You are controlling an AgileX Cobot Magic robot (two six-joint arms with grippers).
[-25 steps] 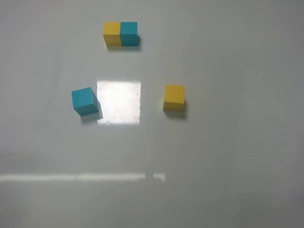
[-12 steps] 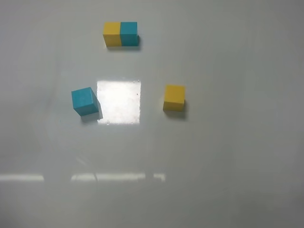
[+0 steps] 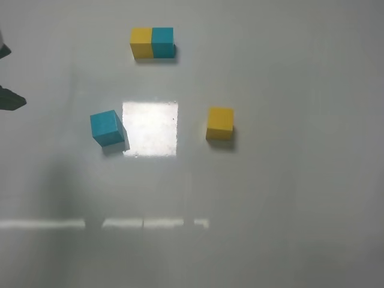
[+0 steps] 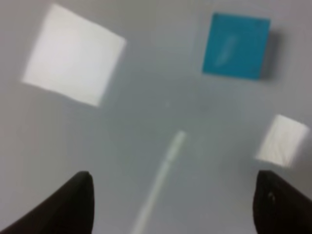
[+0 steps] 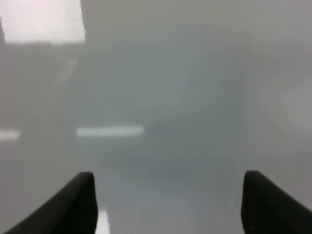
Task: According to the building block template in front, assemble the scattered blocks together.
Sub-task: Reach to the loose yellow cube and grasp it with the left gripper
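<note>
**Nothing joined yet — both cubes lie loose**

The teal cube (image 3: 107, 127) sits left of centre on the table (image 3: 288, 198), turned a little askew, touching nothing. The yellow cube (image 3: 220, 123) lies well apart from it on the right, nearly square to the table edges. A bright glare patch (image 3: 150, 128) fills the space between them; the teal cube lies just beside its left edge. Farther back stands the template (image 3: 152, 42), yellow half on the left and teal half on the right, joined flush.

Judged from this layout, no part of the assembly is done. Neither cube is gripped or lifted, and the two do not touch. What is left is the whole job: grasp a cube, bring it against the other, and match the template's order, yellow left and teal right. The teal cube lies on the wrong side for that, so the cubes must trade sides.

The left gripper (image 4: 175, 204) is spread wide and holds nothing. Its wrist view shows the teal cube (image 4: 236, 45) ahead of the jaws, not between them. In the high view only dark tips at the far left edge show, probably its fingers (image 3: 12, 100) — well apart from the teal cube.

The right gripper (image 5: 168, 202) is likewise wide and empty, with bare table ahead; it does not appear in the high view.
</note>
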